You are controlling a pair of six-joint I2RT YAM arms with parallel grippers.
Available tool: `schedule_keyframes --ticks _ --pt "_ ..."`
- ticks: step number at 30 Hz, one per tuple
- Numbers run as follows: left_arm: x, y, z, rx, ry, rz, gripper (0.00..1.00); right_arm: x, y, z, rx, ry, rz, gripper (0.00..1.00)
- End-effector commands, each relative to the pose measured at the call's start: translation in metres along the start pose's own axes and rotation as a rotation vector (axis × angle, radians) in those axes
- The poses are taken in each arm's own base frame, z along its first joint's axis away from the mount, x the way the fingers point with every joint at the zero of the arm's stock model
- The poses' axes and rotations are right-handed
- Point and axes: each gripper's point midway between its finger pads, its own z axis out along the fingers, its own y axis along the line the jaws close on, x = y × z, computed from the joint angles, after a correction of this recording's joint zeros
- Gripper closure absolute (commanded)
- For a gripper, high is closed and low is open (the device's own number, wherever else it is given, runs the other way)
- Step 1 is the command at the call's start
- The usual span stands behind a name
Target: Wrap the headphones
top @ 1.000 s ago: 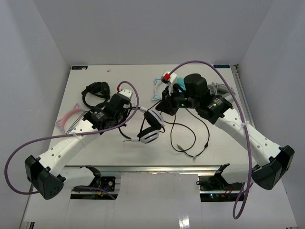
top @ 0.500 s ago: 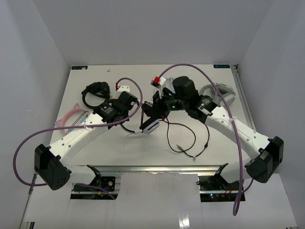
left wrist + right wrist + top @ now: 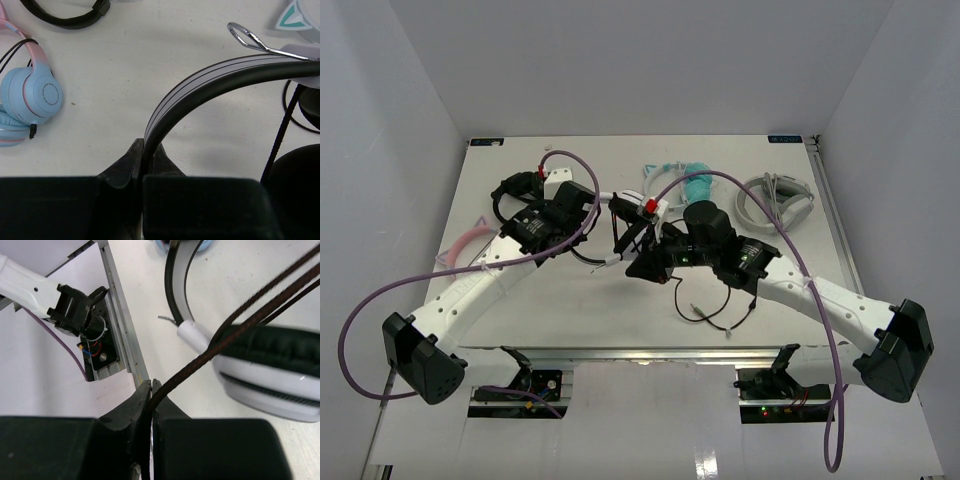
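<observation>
- Overhead, the headphones (image 3: 618, 240) sat lifted between the two arms, above the middle of the table (image 3: 570, 312), held from both sides.
- The left gripper (image 3: 142, 150) was clamped tight on the white, black-edged headband (image 3: 210, 76), which arched up and away to the right from between its fingers.
- The right gripper (image 3: 151, 387) was pinched closed on the thin black cable (image 3: 235, 327); the braided strand ran taut from its fingertips up towards the upper right.
- Several cable strands crossed in front of the white-and-black ear cup (image 3: 270, 380) in the right wrist view, partly hiding it.
- More slack cable lay in loose loops on the table under and just in front of the right forearm, which covered part of it from above.
- The small black headphones (image 3: 520, 188) lay just behind the left wrist, close to it.
- The pink-and-blue headphones (image 3: 37, 95) rested on the table to the left, apart from the held headband.
- The teal cat-ear headphones (image 3: 695, 183) lay behind the right arm, and the grey-and-white headphones (image 3: 775, 200) sat further right, well apart from both grippers.
- The aluminium rail (image 3: 120, 335) of the near table edge showed beyond the right fingers.
</observation>
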Motion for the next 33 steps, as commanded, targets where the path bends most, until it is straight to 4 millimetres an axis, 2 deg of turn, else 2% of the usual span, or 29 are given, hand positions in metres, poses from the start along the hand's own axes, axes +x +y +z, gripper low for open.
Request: schedule_keyframes --ticks 1,7,12,18,25,33 --pt "-0.038 -0.007 -0.016 0.077 -0.123 -0.22 1.0 -0.011 0.028 0.002 -0.068 -0.113 -0.044 0.91" --pt "-0.047 -0.006 -0.029 0.123 -0.151 -0.298 1.0 0.015 0.029 0.014 -0.015 -0.112 -0.038 0.91" --pt "-0.057 -0.003 -0.049 0.18 -0.182 -0.344 1.0 0.028 0.028 0.014 0.017 -0.152 -0.027 0.92" --pt "-0.066 -0.003 -0.07 0.254 -0.203 -0.387 1.0 0.054 0.004 0.014 0.131 -0.159 -0.009 0.92" --pt "-0.07 -0.002 -0.093 0.341 -0.223 -0.459 1.0 0.071 -0.014 0.019 0.198 -0.163 -0.002 0.92" --pt "-0.069 -0.001 -0.116 0.439 -0.225 -0.519 1.0 0.079 -0.034 0.017 0.29 -0.202 0.011 0.92"
